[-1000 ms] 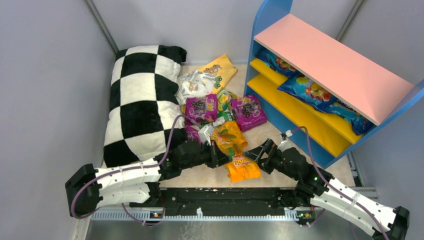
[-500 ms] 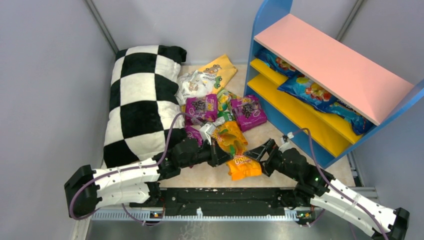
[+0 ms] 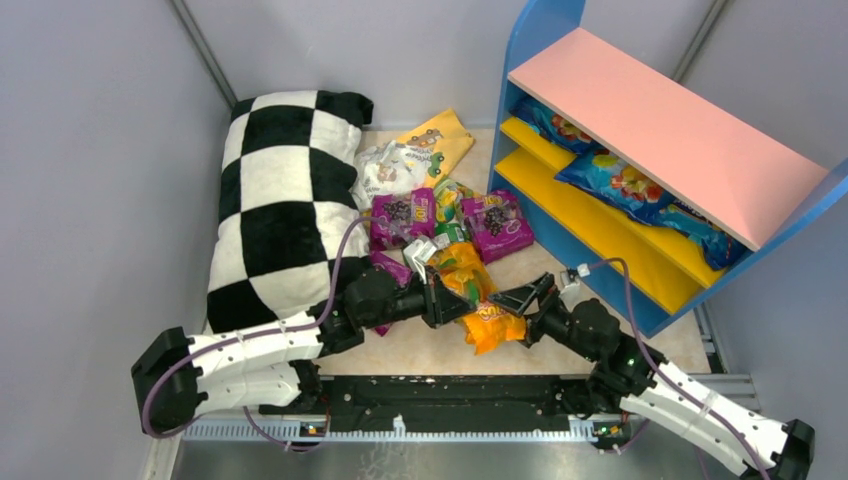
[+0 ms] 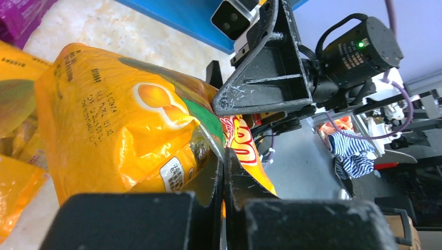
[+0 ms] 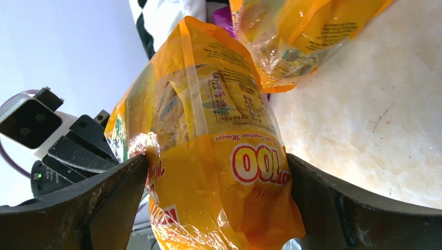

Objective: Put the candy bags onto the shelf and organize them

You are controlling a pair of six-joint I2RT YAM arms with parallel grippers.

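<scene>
An orange candy bag (image 3: 490, 322) hangs tilted just above the table between my two grippers. My left gripper (image 3: 448, 300) is shut on its sealed edge, seen in the left wrist view (image 4: 224, 172) with the bag (image 4: 130, 120) to the left. My right gripper (image 3: 522, 303) is open, its fingers (image 5: 78, 208) wide on both sides of the bag (image 5: 219, 156). A second orange bag (image 3: 458, 265), purple bags (image 3: 497, 225) and others lie in a pile behind. The shelf (image 3: 650, 130) stands at the right with blue bags (image 3: 610, 180) on its yellow boards.
A black-and-white checkered pillow (image 3: 285, 200) lies along the left wall. A yellow bag (image 3: 435, 135) and a white bag (image 3: 385, 165) lie at the back by the shelf's blue side panel (image 3: 520, 60). Grey walls close in both sides.
The orange bag has come up off the table and tilted. My left gripper has moved up with its edge, and my right gripper has moved in around it.
</scene>
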